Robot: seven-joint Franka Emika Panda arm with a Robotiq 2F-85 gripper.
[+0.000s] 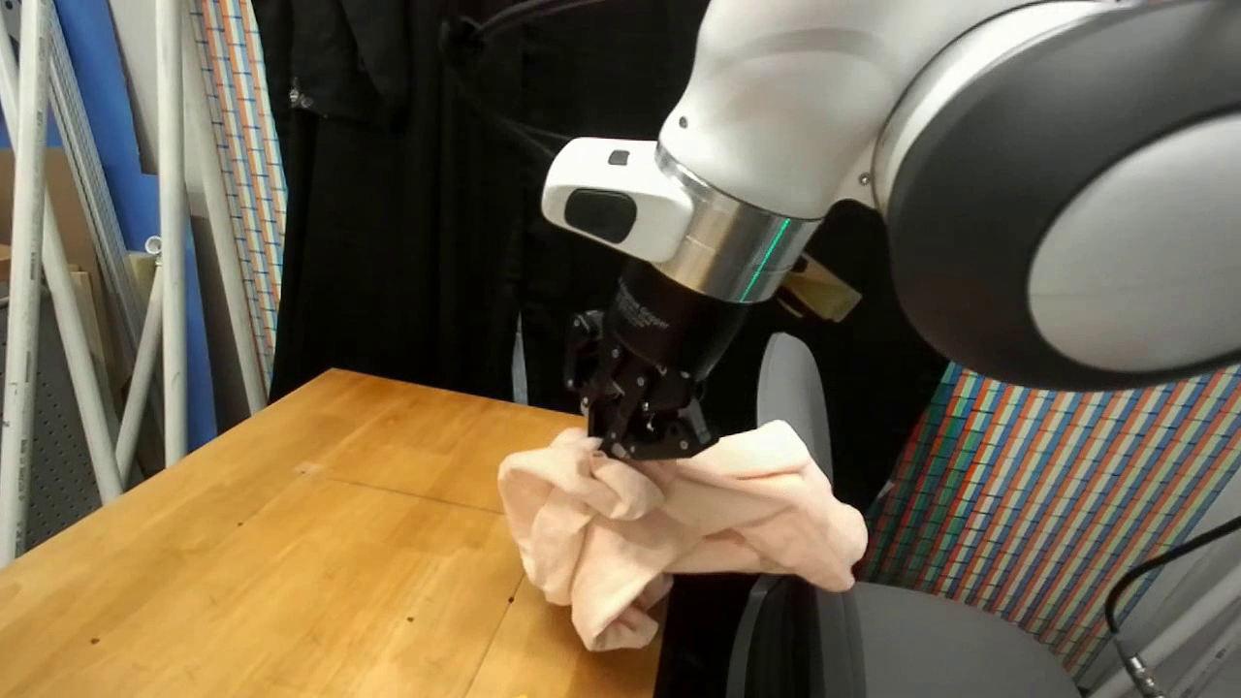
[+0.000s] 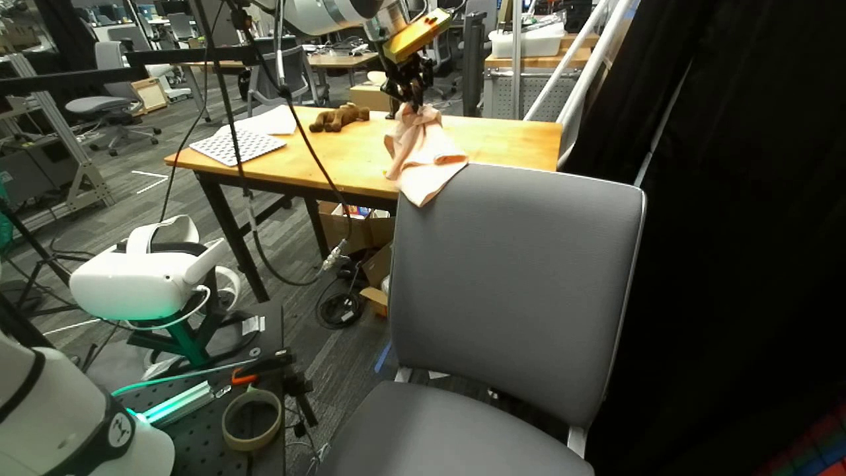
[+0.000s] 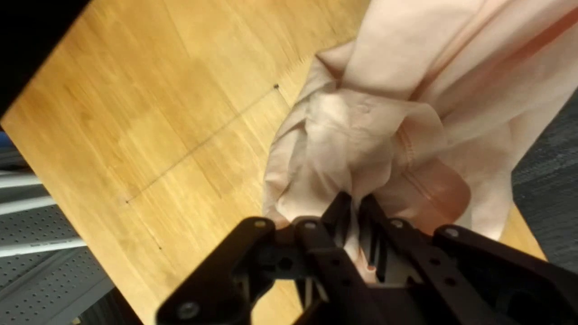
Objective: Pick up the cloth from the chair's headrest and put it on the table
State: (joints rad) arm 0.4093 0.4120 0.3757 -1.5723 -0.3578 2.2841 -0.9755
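The pale pink cloth (image 1: pixel 717 523) is bunched up and hangs from my gripper (image 1: pixel 620 448). In an exterior view my gripper (image 2: pixel 414 104) is above the wooden table (image 2: pixel 512 140), with the cloth (image 2: pixel 426 149) below it. A lower corner of the cloth overlaps the upper corner of the grey chair's backrest (image 2: pixel 515 277); whether it touches is hard to tell. In the wrist view the gripper's fingers (image 3: pixel 355 201) are closed with a fold of the cloth (image 3: pixel 375 122) pinched between them. The cloth's far part stretches toward the chair (image 1: pixel 795 388), with the table (image 3: pixel 158 117) beneath.
A brown stuffed toy (image 2: pixel 340 118) and a white patterned sheet (image 2: pixel 238 145) lie on the table. A cable (image 2: pixel 317 158) hangs in front of it. White poles (image 1: pixel 173 242) and a black curtain (image 1: pixel 397 223) stand behind. A white headset (image 2: pixel 139 284) is near the robot base.
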